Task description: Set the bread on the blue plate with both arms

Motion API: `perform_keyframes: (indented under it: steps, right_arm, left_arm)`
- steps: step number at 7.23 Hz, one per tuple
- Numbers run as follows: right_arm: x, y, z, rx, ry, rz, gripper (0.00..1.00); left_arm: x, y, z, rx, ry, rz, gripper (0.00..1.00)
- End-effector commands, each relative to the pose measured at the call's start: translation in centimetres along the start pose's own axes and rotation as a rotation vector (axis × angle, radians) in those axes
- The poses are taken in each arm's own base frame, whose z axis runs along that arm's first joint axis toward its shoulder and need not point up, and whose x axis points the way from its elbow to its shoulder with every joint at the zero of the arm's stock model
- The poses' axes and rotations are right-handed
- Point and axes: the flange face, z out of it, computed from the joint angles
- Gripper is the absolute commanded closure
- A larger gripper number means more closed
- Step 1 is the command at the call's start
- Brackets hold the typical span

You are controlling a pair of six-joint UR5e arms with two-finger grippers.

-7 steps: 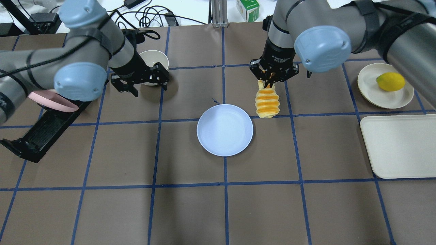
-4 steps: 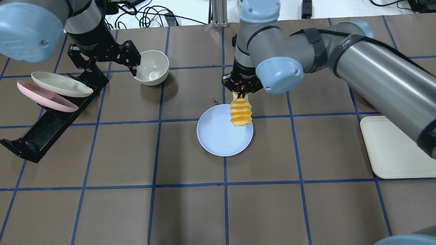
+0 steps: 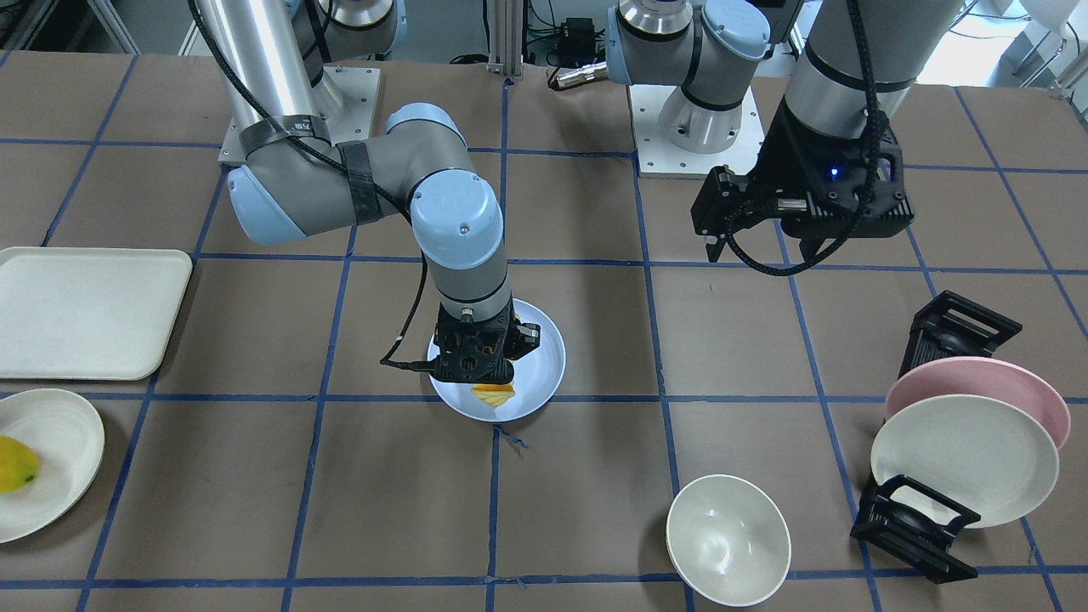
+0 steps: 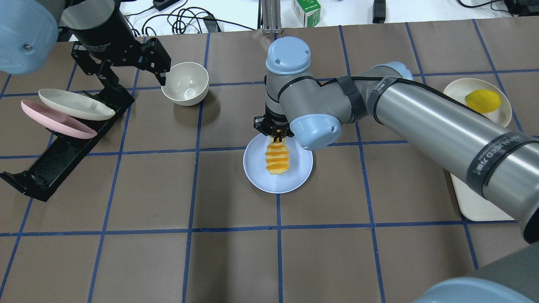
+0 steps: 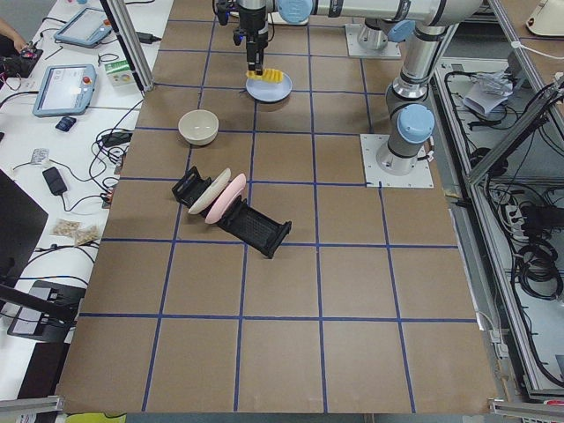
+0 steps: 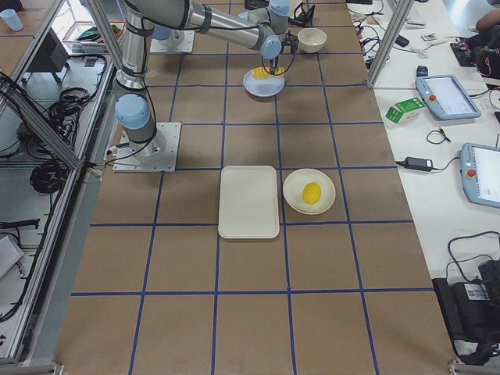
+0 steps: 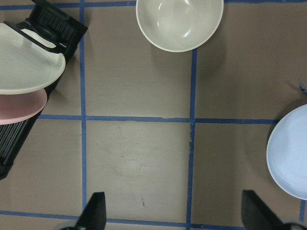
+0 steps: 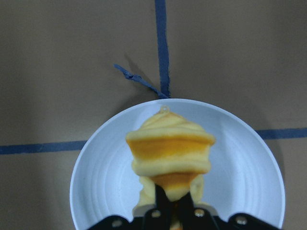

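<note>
The bread, a ridged yellow-orange loaf, hangs by one end from my right gripper, which is shut on it. It hangs over the middle of the blue plate; I cannot tell whether its lower end touches. The right wrist view shows the bread in the right gripper above the plate. The front view shows the bread's tip over the plate. My left gripper is open and empty, high above the table by the bowl; its fingertips frame bare table.
A cream bowl stands at the far left. A black rack holds a cream plate and a pink plate. At the right are a cream tray and a lemon on a cream plate.
My right gripper has carried the bread leftward and down, from beside the blue plate to over its middle. My left gripper has drawn back toward the far left, past the bowl.
</note>
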Motion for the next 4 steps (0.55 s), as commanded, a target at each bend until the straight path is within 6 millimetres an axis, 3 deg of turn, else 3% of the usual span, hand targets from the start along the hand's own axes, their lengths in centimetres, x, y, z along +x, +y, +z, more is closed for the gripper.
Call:
perform_keyframes:
  steps: [1,3,4]
  right_arm:
    - [0.85,1.5,2.55,-0.001,-0.001,0.001,1.0]
    - [0.89,1.59,2.66,-0.003,-0.001,0.001,0.61]
    - [0.82,1.46,2.51,0.007,-0.006,0.0,0.2]
  left_arm:
    - [0.88,0.81,0.52,0.007,0.012,0.022,0.0]
    - [1.22,0.55,0.86,0.016,0.022,0.025,0.0]
    - [0.33,0.71,0.6,0.018,0.004,0.013,0.0]
